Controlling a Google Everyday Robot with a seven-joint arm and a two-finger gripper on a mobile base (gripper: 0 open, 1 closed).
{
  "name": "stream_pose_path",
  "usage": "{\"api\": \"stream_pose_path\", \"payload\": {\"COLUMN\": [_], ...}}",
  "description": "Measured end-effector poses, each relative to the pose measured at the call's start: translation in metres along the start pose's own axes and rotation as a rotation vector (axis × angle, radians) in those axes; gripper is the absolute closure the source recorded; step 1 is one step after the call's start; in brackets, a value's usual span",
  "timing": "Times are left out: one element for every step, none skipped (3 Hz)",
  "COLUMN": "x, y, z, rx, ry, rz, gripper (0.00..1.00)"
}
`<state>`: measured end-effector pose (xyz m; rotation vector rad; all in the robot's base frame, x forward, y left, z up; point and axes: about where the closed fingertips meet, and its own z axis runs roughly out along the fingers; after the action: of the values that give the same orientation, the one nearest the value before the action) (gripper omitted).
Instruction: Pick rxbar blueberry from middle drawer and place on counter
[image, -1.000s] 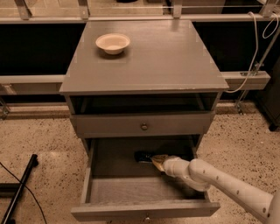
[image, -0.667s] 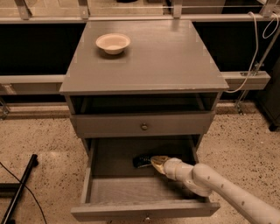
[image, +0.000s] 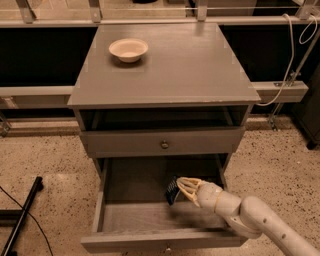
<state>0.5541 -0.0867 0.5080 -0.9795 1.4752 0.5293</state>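
Camera view: rxbar blueberry (image: 172, 190), flat on middle drawer (image: 135, 216) floor a second ago, now tipped on edge, pinched in gripper (image: 179, 186) jaws. Grasp looks made; lift to counter (image: 190, 65) pending.

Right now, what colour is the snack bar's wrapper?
Dark blue: the rxbar blueberry, camera view, is by the gripper inside the middle drawer.

Cream bowl (image: 128, 50), white cable (image: 292, 50) at right, speckled floor (image: 45, 160).
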Motion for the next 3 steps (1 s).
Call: {"api": "stream_pose_path", "payload": {"x": [-0.058, -0.113, -0.182], "y": [0.017, 0.021, 0.002], "z": [-0.025, -0.037, -0.048], "rx": [-0.019, -0.059, -0.086], "ry": [-0.035, -0.073, -0.066], "rz": [-0.135, -0.253, -0.378], "gripper": [1.0, 1.0, 1.0]}}
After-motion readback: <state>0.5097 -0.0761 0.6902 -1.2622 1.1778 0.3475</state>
